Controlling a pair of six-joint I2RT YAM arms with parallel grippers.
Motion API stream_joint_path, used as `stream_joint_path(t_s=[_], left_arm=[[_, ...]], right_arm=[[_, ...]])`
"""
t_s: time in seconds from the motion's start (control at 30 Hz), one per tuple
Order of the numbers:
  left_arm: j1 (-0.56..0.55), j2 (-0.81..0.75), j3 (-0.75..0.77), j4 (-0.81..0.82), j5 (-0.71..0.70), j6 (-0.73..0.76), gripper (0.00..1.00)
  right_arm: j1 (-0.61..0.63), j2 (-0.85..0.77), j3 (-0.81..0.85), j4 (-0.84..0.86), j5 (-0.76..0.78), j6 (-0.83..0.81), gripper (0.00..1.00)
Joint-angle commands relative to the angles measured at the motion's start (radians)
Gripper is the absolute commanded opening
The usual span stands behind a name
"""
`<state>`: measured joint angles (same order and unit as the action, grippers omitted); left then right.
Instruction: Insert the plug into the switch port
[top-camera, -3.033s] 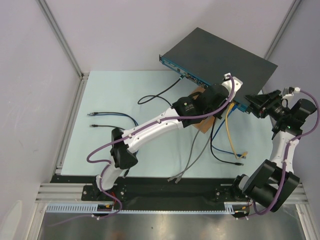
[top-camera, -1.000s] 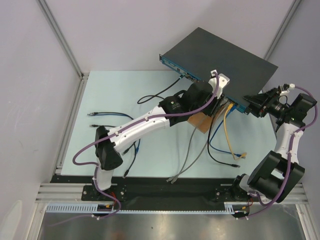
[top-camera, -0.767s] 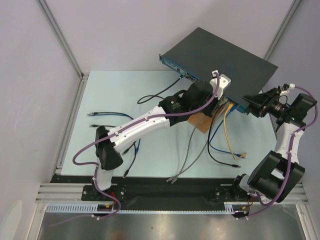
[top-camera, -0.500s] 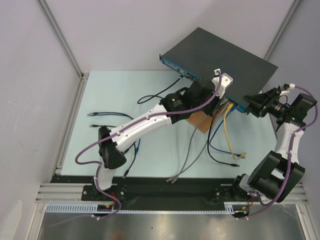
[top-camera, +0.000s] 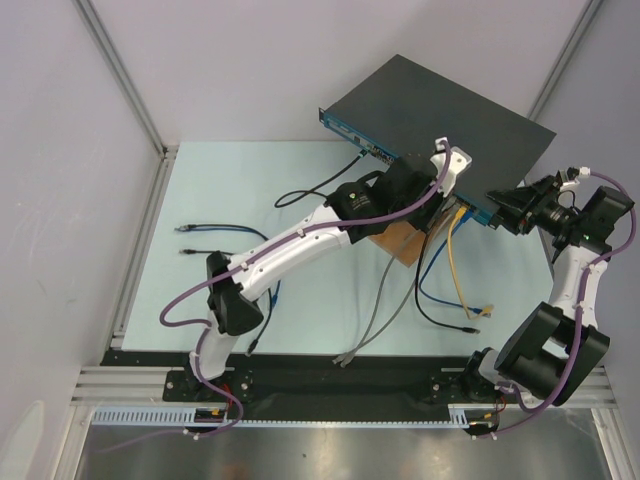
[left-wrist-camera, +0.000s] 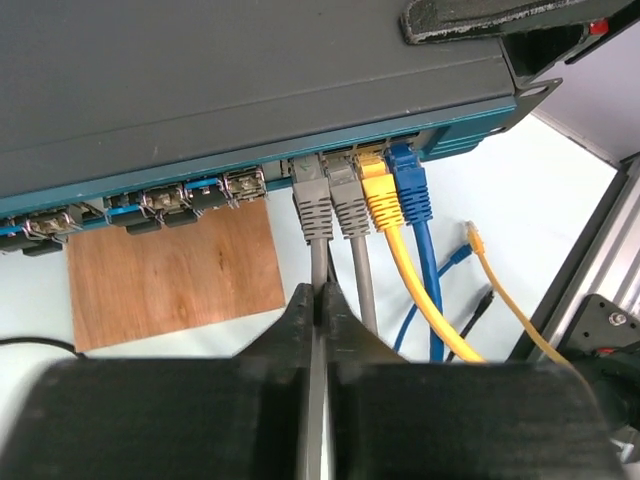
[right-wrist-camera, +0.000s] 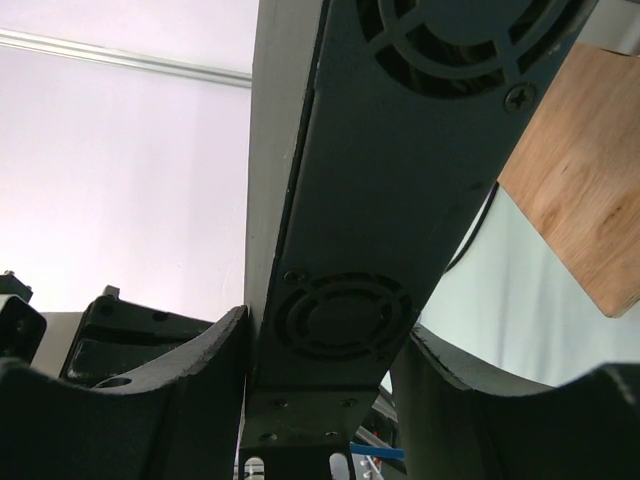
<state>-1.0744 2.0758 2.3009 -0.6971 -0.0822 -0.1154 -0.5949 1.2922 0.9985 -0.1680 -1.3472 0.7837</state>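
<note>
- The left hand (left-wrist-camera: 316, 300) pinches the grey cable (left-wrist-camera: 317, 262) just behind the plug (left-wrist-camera: 311, 205); plug lies straight ahead, apparently seated in the switch (left-wrist-camera: 250, 80), long axis pointing far.
- The right hand (right-wrist-camera: 320, 345) clamps the switch's right end.

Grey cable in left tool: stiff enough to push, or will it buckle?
Probably floppy overall: spare cables lie in slack curves. The short grey cable run from left tool to plug looks straight, so it likely carries a push. The switch should hold; right tool clamps its end.
</note>
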Motion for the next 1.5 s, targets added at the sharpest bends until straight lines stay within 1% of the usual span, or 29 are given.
stream_joint_path(t_s=[0.0,0.1,0.13,0.23,0.27,0.33,0.37,0.4,0.43,0.5,0.57,0.7,0.73,0.8,0.83,0.87,0.9,0.97,1.0,1.03,1.07,1.17,1.2,1.27,1.3,1.37,1.4,1.43,1.47], left_arm=[[0.027,-0.046,-0.024,0.258,-0.050,0.028,0.14],[0.042,-0.133,-0.125,0.275,-0.011,0.029,0.28],[0.050,-0.154,-0.145,0.275,-0.005,0.031,0.31],[0.074,-0.238,-0.218,0.265,0.016,0.040,0.39],[0.083,-0.261,-0.233,0.251,0.018,0.040,0.42],[0.114,-0.334,-0.285,0.232,0.028,0.036,0.50],[0.126,-0.359,-0.308,0.229,0.032,0.037,0.53],[0.139,-0.388,-0.357,0.228,0.035,0.040,0.59],[0.163,-0.443,-0.382,0.222,0.035,0.046,0.61],[0.186,-0.492,-0.426,0.208,0.013,0.077,0.67],[0.235,-0.566,-0.498,0.186,-0.004,0.091,0.69],[0.394,-0.675,-0.693,0.147,-0.022,0.050,0.74],[0.483,-0.695,-0.724,0.130,-0.011,0.042,0.74],[0.580,-0.739,-0.811,0.122,0.005,0.020,0.74],[0.687,-0.746,-0.836,0.111,0.042,0.013,0.74],[0.736,-0.747,-0.856,0.104,0.050,0.007,0.74],[0.831,-0.746,-0.889,0.096,0.064,0.000,0.74],[0.913,-0.731,-0.914,0.058,0.183,0.031,0.73],[0.976,-0.721,-0.941,0.033,0.249,0.102,0.73],[1.001,-0.721,-0.963,0.015,0.330,0.158,0.73],[1.014,-0.727,-0.984,-0.002,0.539,0.316,0.72],[1.016,-0.807,-1.109,-0.083,0.741,0.592,0.75],[1.015,-0.835,-1.165,-0.102,0.798,0.755,0.78],[1.008,-0.906,-1.205,-0.223,0.843,0.961,0.80],[0.993,-0.928,-1.247,-0.264,0.843,1.160,0.80],[0.972,-0.986,-1.285,-0.378,0.825,1.346,0.81],[0.947,-0.999,-1.319,-0.413,0.794,1.517,0.81],[0.938,-1.011,-1.334,-0.476,0.783,1.598,0.81],[0.930,-1.023,-1.350,-0.510,0.773,1.761,0.81]], right_arm=[[0.109,0.007,-0.025,-0.059,0.016,-0.195,0.00],[0.087,0.030,0.005,-0.099,0.007,-0.231,0.00],[0.064,0.035,0.026,-0.113,0.005,-0.236,0.00],[0.015,0.059,0.063,-0.131,-0.015,-0.250,0.08],[0.003,0.067,0.090,-0.143,-0.021,-0.258,0.18],[-0.016,0.087,0.124,-0.197,-0.039,-0.299,0.31],[-0.032,0.093,0.159,-0.223,-0.044,-0.323,0.49],[-0.040,0.097,0.179,-0.257,-0.044,-0.351,0.58],[-0.048,0.107,0.198,-0.333,-0.043,-0.415,0.67],[-0.065,0.122,0.254,-0.408,-0.033,-0.472,0.89],[-0.072,0.136,0.294,-0.523,-0.012,-0.569,1.00],[-0.092,0.154,0.431,-0.712,0.068,-0.733,1.00],[-0.098,0.156,0.452,-0.763,0.106,-0.754,1.00],[-0.109,0.153,0.491,-0.784,0.138,-0.781,1.00],[-0.115,0.153,0.532,-0.804,0.155,-0.781,1.00],[-0.117,0.153,0.554,-0.814,0.190,-0.802,1.00],[-0.118,0.154,0.575,-0.835,0.206,-0.823,1.00],[-0.118,0.156,0.649,-0.855,0.239,-0.842,1.00],[-0.117,0.160,0.676,-0.866,0.247,-0.866,1.00],[-0.118,0.174,0.704,-0.896,0.252,-0.882,1.00],[-0.118,0.182,0.763,-0.915,0.253,-0.900,1.00],[-0.118,0.219,0.869,-0.998,0.252,-0.963,1.00],[-0.118,0.228,0.887,-1.028,0.253,-0.975,1.00],[-0.118,0.245,0.914,-1.050,0.250,-1.001,1.00],[-0.118,0.246,0.923,-1.065,0.252,-1.008,1.00],[-0.117,0.249,0.921,-1.073,0.252,-1.014,1.00],[-0.114,0.249,0.914,-1.079,0.253,-1.014,1.00],[-0.112,0.249,0.911,-1.084,0.258,-1.017,1.00],[-0.108,0.251,0.908,-1.088,0.261,-1.021,1.00]])
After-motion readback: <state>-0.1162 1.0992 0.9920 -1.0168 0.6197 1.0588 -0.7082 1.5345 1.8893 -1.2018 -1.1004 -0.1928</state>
